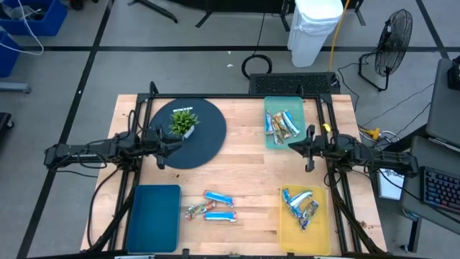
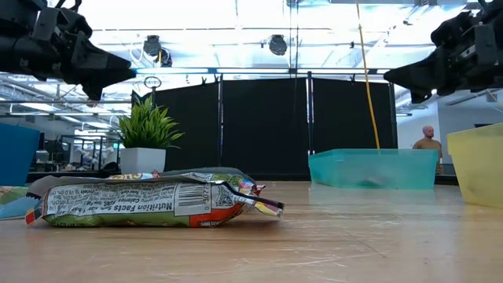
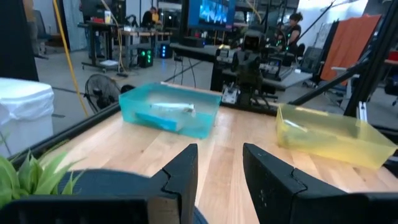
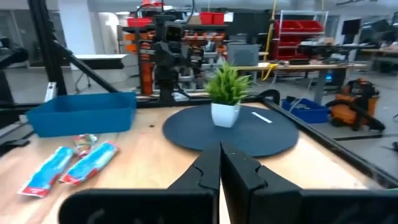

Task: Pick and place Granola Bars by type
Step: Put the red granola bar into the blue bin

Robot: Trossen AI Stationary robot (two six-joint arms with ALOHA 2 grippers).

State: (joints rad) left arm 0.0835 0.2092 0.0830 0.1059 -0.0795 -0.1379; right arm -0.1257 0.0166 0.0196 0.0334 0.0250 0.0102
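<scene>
Low view: both arms cut off by top edge. Blue tray [image 2: 16, 161] clipped at left edge, yellow tray [image 2: 478, 165] at right. Bars inside teal tray [image 3: 169, 109] blurred through its wall in left wrist view, wrapper types unreadable. Yellow tray contents likewise unclear there.

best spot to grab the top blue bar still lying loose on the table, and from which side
Judging from the high view, come straight down on the blue bar and close the claw across its narrow middle. It lies flat and lengthwise, left to right, on the bare table, apart from the blue bar below it, so the short width fits between the fingers and the crimped ends are avoided.
</scene>
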